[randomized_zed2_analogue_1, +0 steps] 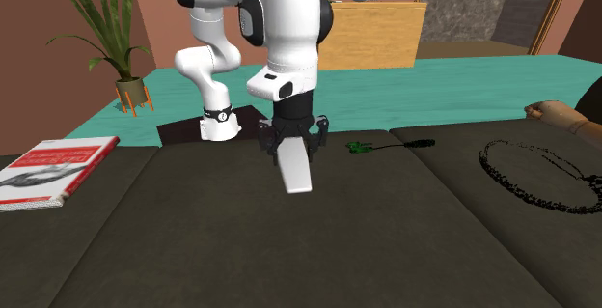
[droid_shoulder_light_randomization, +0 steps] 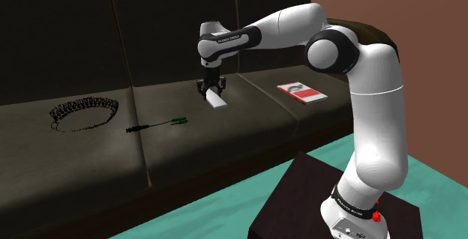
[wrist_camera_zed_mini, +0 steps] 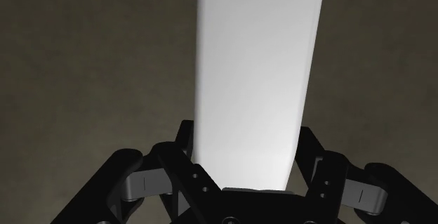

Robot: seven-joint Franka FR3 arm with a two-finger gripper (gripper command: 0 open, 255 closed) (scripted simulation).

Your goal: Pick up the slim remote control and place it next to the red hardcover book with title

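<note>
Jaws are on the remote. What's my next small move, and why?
Probably a short lift straight up. The gripper's jaws clasp the white remote on both sides, but it slants down with its low end close to the couch cushion. The red book lies on the next cushion, so clearing first should avoid dragging.

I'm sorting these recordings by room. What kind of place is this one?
Most likely a living room: a long dark sofa, a potted plant on the teal floor beyond it, and a red book lying on a seat cushion.
</note>
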